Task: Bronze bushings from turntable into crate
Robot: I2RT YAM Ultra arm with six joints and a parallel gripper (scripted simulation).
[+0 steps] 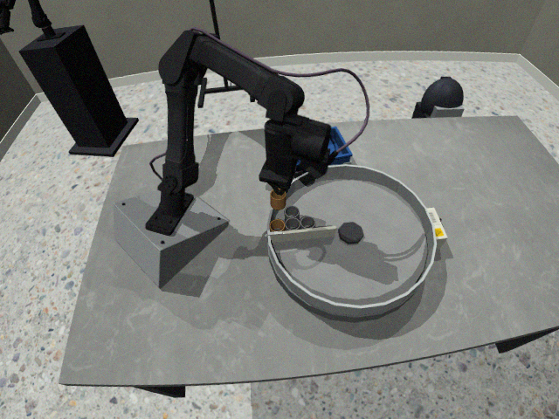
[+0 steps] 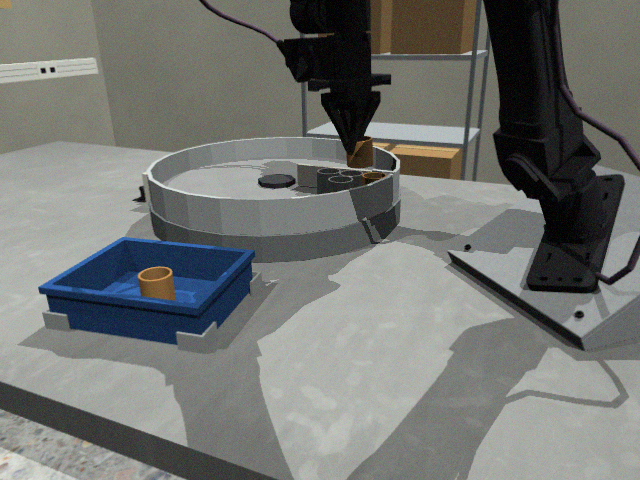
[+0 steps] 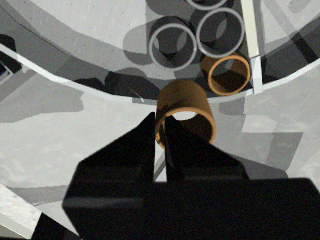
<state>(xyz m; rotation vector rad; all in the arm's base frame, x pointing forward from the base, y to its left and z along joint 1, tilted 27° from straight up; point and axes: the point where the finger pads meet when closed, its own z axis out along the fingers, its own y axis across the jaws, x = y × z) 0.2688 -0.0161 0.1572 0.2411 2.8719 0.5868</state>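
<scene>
Crate: nearest you in the exterior view, the blue crate (image 2: 82, 289) sits on the surface (image 2: 361, 361) at near left. One bronze bushing (image 2: 156, 282) already stands upright inside it.

Turntable: beyond the crate, the grey walled turntable (image 2: 232, 211) carries a divider bar, with the remaining parts clustered at its right end against the rim.

Left behind: one bronze bushing on the turntable (image 1: 276, 224) stands in the corner where bar meets rim. The steel bushings (image 1: 292, 211) stand just beside it, three by the look of it, and you leave those alone.

Gripper: your gripper (image 2: 353, 148) is clamped on the wall of a lifted bronze bushing (image 2: 360, 152), one finger inside the bore and one outside, as the wrist view shows.

Carried part: the lifted bronze bushing hangs tilted from the fingers, above the rim on the arm's side of the turntable, clear of the cluster.

Step in hand: the carry, judged from the part being up off the turntable and not yet near the crate.

Next move: keep the grip closed, stay above the rim, swing across to the crate, lower inside its walls clear of the bushing already there, then release.
</scene>
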